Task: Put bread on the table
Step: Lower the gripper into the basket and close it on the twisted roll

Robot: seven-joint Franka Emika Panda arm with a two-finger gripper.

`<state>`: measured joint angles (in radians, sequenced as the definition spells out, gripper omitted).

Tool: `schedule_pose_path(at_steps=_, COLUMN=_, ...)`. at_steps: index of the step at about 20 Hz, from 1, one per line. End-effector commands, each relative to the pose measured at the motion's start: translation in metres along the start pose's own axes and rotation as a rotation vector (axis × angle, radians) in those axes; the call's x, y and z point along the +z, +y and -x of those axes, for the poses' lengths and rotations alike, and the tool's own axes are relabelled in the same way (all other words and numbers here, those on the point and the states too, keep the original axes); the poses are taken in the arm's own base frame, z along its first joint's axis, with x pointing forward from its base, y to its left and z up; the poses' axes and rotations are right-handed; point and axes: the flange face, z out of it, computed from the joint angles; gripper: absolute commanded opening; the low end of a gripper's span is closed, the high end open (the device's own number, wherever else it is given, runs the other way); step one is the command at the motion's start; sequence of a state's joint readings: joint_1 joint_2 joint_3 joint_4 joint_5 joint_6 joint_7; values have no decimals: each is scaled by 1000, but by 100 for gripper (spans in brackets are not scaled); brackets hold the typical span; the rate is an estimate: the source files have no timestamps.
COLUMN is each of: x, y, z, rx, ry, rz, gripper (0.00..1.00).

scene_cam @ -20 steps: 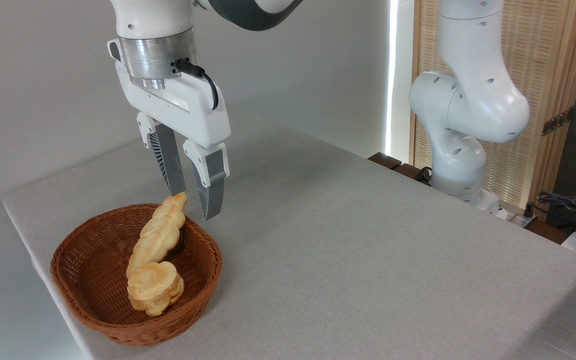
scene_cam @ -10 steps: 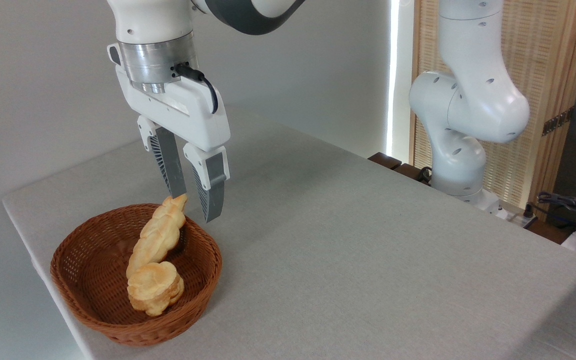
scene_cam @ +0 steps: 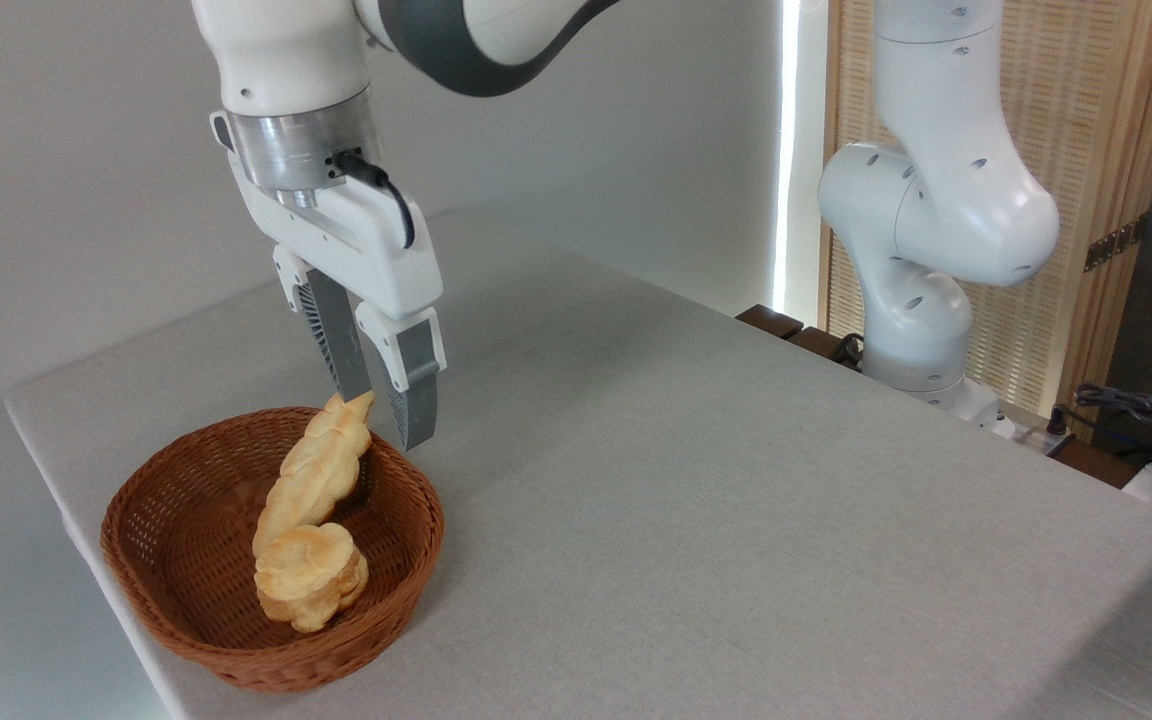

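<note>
The bread, a long golden braided loaf, leans in a brown wicker basket with its pointed upper end resting on the far rim. My gripper hangs open right at that upper end. One grey finger stands behind the tip of the loaf and the other to its right, just outside the rim. Nothing is gripped. The basket stands near the left front corner of the grey fabric table.
A round flower-shaped bun lies in the basket against the lower end of the loaf. The arm's white base stands at the table's far right edge, with cables beyond it. The table's left edge runs close to the basket.
The gripper has shifted slightly left and down toward the upper end of the loaf, its fingers still fully open. The loaf, bun and basket have not moved.
</note>
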<state>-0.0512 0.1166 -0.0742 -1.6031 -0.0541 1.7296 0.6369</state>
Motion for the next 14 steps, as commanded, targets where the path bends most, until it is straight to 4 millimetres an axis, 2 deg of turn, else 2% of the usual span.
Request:
schedule_pose_path(at_steps=1, x=19, y=9, z=-15, rx=32, ry=-21, rz=43, gripper=100)
schedule_pose_path(at_steps=4, x=35, y=20, z=-36, rx=51, ry=22, rz=73, gripper=100)
schedule_pose_path(at_steps=9, x=55, y=15, z=-55, rx=-48, ry=114, rz=130, gripper=100)
schedule_pose_path(at_steps=10, x=60, y=18, z=-61, rx=-64, ry=121, rz=128, gripper=100)
schedule_pose_path(at_steps=14, x=91, y=32, z=-80, rx=-29, ry=77, rz=126, gripper=100)
